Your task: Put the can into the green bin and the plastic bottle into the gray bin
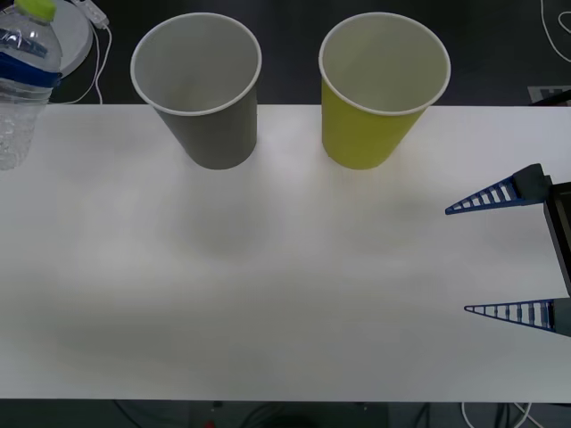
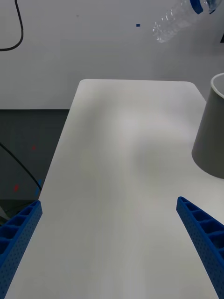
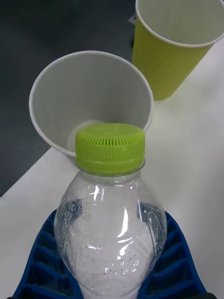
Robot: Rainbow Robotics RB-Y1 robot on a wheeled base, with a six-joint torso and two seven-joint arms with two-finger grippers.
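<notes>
The left gripper [image 3: 112,261] holds the plastic bottle [image 3: 111,219], its blue ribbed fingers [image 3: 46,252] pressed against both sides of the clear body. In the front view the plastic bottle [image 1: 22,76] is at the far left corner of the white table [image 1: 268,285], lifted off the surface, with its lime-green cap [image 1: 36,7] uppermost and a blue gripper finger across its body. From the left wrist view the cap [image 3: 110,147] points toward the open mouth of the gray bin [image 3: 88,100], and the bottle is outside the cup, on its near side. The gray bin [image 1: 201,89] stands upright at the far edge of the table, left of centre, and the green bin [image 1: 379,89] stands upright just to its right, the two cups apart and not touching. The right gripper [image 1: 500,254] hovers over the right side of the table, nearer than the green bin, its two blue fingers [image 1: 486,198] spread wide with nothing between them. In the right wrist view those fingers [image 2: 200,233] frame bare tabletop, with the gray bin [image 2: 212,135] off to one side.
</notes>
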